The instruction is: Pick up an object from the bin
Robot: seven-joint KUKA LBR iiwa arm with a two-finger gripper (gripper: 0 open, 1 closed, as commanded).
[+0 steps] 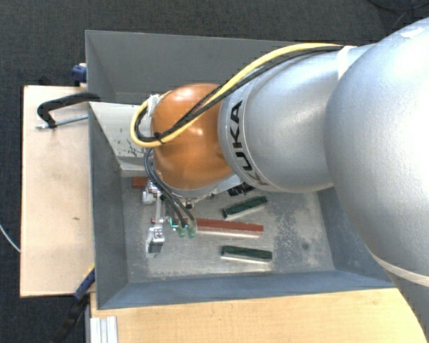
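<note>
My gripper (171, 233) reaches down from under the orange cover to the bin floor at the left middle. It stands open, and I see bare floor between its two tips. A flat red-brown bar (232, 227) lies lengthwise just right of it, its left end touching or nearly touching the right fingertip (187, 229). A dark green bar (245, 205) lies tilted a little behind the red one. A second dark green bar (247, 254) lies in front of it, near the front wall.
A small reddish piece (138, 183) lies by the left wall, partly under the cover. A white card (118, 131) leans in the back left corner. The arm hides the middle and right back of the bin.
</note>
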